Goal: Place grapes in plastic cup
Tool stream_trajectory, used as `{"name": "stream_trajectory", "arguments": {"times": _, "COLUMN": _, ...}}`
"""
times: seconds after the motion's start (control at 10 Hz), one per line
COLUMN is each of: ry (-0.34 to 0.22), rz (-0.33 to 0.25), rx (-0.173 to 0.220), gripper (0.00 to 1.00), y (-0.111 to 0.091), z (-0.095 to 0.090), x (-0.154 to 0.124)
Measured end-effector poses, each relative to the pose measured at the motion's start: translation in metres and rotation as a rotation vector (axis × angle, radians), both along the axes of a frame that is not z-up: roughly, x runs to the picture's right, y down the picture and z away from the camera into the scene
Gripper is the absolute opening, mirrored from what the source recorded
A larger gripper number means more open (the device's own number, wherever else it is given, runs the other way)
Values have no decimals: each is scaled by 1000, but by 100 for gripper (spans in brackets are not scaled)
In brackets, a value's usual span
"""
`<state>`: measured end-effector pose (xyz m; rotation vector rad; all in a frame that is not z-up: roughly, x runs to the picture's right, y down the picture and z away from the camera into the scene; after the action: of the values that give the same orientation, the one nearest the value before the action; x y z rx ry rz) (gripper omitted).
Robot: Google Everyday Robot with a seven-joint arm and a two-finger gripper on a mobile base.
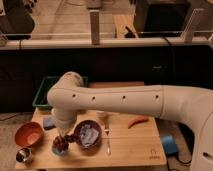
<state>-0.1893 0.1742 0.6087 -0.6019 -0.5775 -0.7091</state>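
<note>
Big white arm [125, 100] bends down over the table [135, 150], beside the orange bowl [28, 133]. The gripper [63, 136] is right above the plastic cup [61, 151]. The grapes [60, 144] are at the cup's mouth, seemingly partly inside. Can't tell whether it's gripping them or not. Looks nearly done, probably just release and lift away left.

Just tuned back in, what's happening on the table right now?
The robot's arm reaches down to the front left of the wooden table, with its gripper just above the light blue plastic cup. The grapes are at the cup's mouth, directly under the gripper. Whether they have been let go cannot be told. The cup stands between the orange bowl and the dark bowl, with a small metal cup to its left.
</note>
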Motion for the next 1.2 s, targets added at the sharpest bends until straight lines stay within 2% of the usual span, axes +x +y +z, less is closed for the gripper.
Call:
{"name": "stream_trajectory", "arguments": {"times": 0.3, "ry": -8, "rz": -20, "rx": 1, "gripper": 4, "y": 1, "z": -3, "x": -5}}
{"name": "stream_trajectory", "arguments": {"times": 0.8, "ry": -3, "rz": -44, "rx": -12, "gripper": 4, "y": 7, "z": 3, "x": -14}}
{"name": "stream_trajectory", "arguments": {"times": 1.2, "ry": 25, "rz": -47, "rx": -36, "gripper": 4, "y": 11, "z": 21, "x": -14}}
